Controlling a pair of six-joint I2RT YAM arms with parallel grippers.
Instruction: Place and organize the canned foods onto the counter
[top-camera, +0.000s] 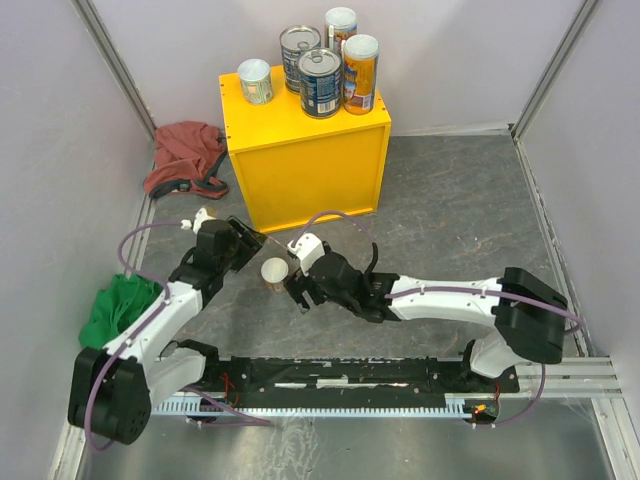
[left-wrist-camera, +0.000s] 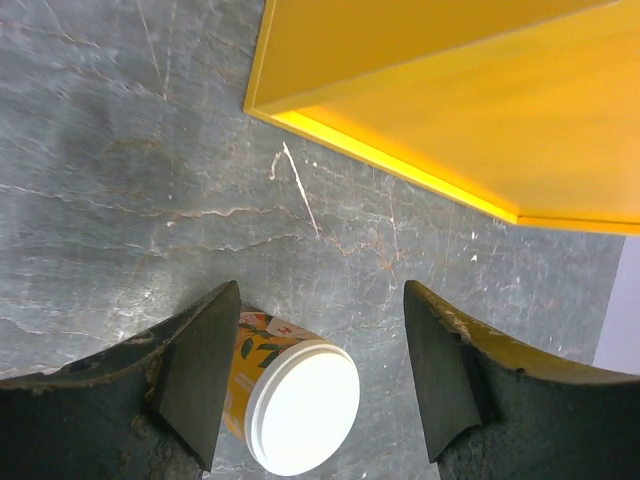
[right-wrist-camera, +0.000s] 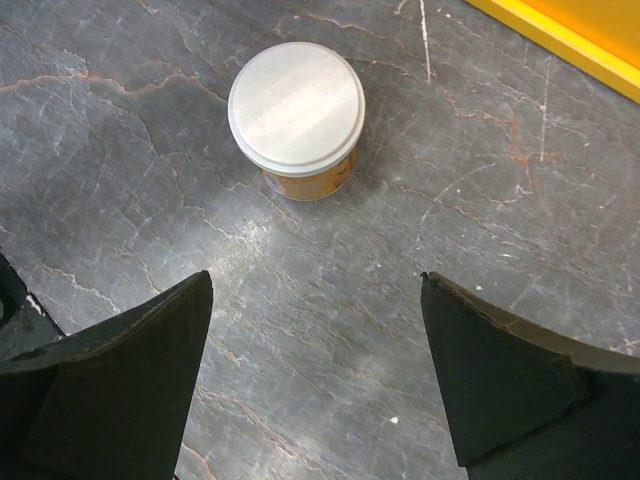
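Left gripper (left-wrist-camera: 320, 335) and right gripper (right-wrist-camera: 315, 285) are gaping, empty — we are fearing the left finger (left-wrist-camera: 200, 370), seemingly touching, toppling the short can (right-wrist-camera: 296, 105).

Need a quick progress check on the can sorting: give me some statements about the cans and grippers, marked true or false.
1. Five cans stand on the box. True.
2. One short can stands on the floor. True.
3. The right gripper is shut on it. False: it is open, and the can sits ahead of its fingers.
4. The red cloth lies on the box. False: it lies on the floor, left of the box.
5. The left gripper is open with the short can between its fingers. True.
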